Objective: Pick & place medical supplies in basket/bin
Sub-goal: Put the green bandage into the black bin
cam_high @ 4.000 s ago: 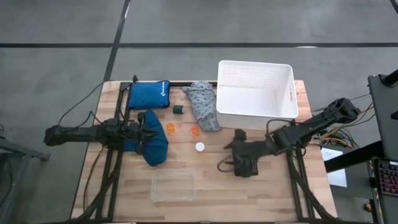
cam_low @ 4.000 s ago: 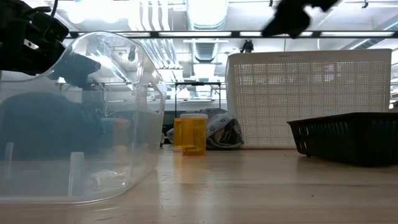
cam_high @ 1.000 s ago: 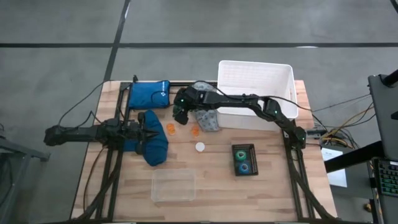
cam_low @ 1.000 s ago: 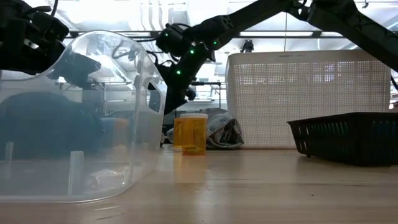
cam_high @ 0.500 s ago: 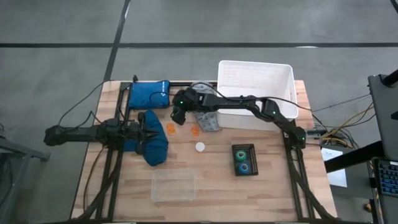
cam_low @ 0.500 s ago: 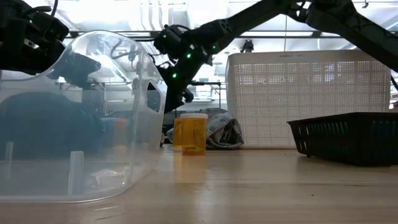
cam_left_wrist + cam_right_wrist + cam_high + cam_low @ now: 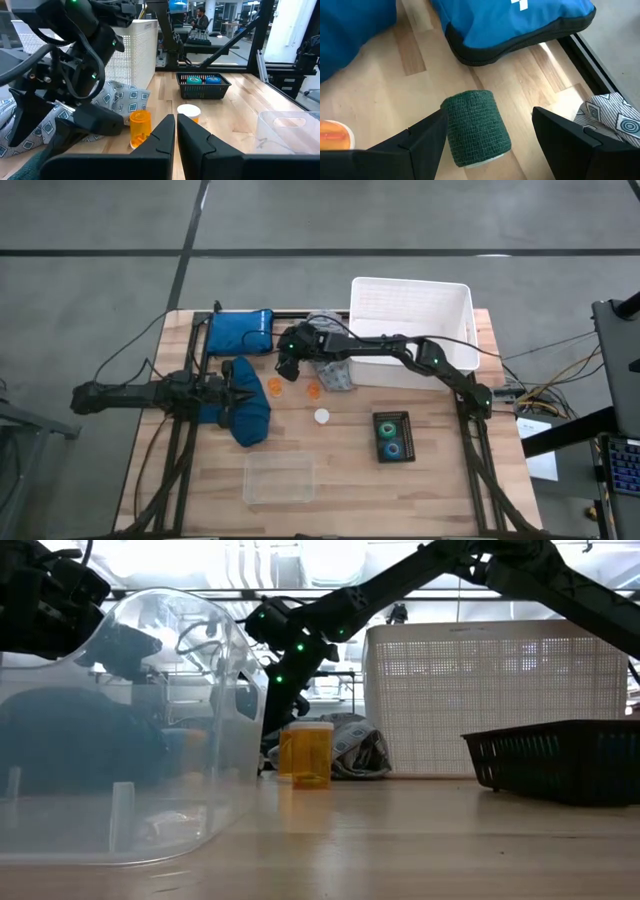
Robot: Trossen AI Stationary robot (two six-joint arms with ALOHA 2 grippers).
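While my right gripper (image 7: 487,137) hangs low over the wooden table (image 7: 440,480) with its two dark fingers (image 7: 415,145) spread wide, a small dark green roll of woven tape (image 7: 476,127) stands on end between them, and I cannot tell whether either finger touches it. Nothing is grasped. Just ahead of that gripper lies the flat bright blue zip pouch (image 7: 510,20); its white logo is cut off, so I can read no lettering. To one side of the fingers shows a corner of the pale grey patterned cloth (image 7: 612,117), to the other the edge of a small orange pill bottle (image 7: 332,132).

My left gripper (image 7: 176,131) is clenched shut on nothing, resting by the dark blue cloth (image 7: 245,415). Ahead of it stand an orange pill bottle and a white-topped one (image 7: 189,111), and beyond them a small black mesh tray (image 7: 202,85) holding green and blue rolls.

Behind my right arm, the large white rectangular plastic tub (image 7: 410,330) sits at the table's far edge. Nearer, a clear plastic container (image 7: 120,730) blurs the low view.
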